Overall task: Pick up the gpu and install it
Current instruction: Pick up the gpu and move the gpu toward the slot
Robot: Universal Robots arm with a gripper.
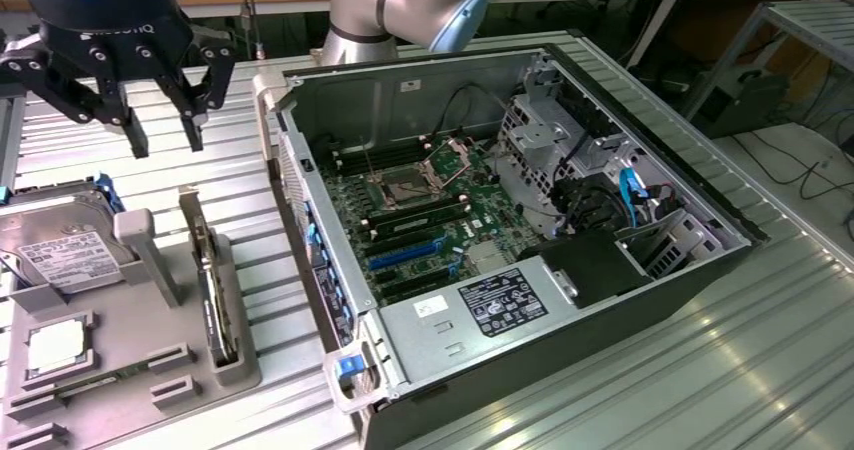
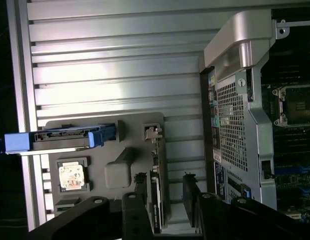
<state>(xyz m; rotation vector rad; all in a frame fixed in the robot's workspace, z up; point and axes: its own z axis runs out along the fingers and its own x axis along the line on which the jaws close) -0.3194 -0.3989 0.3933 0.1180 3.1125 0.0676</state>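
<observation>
An open computer case [image 1: 387,95] fills the centre and right of the exterior view, its green motherboard [image 1: 414,220] bare and the blue expansion slots [image 1: 407,253] empty. At lower left sits a grey fixture tray [image 1: 147,325] with a labelled hard drive [image 1: 60,245] at its far end. The gpu [image 1: 216,290] stands on edge in a slot along the side of the tray nearest the case, not yet lifted. The gripper [image 1: 164,140] hangs at upper left, well above the tray, its fingers [image 1: 134,135] spread apart with nothing between them.

The wrist view looks down past the gripper [image 2: 165,187] onto the thin card [image 2: 156,195], one finger seen to each side of it.

The likely trouble lies in how narrow that target is. A descent slightly off line could land a fingertip on the card's top edge or the tray's posts. A skewed pinch could leave the card tilted, and a tilted card may jam in a slot or catch its bracket on the case wall.
</observation>
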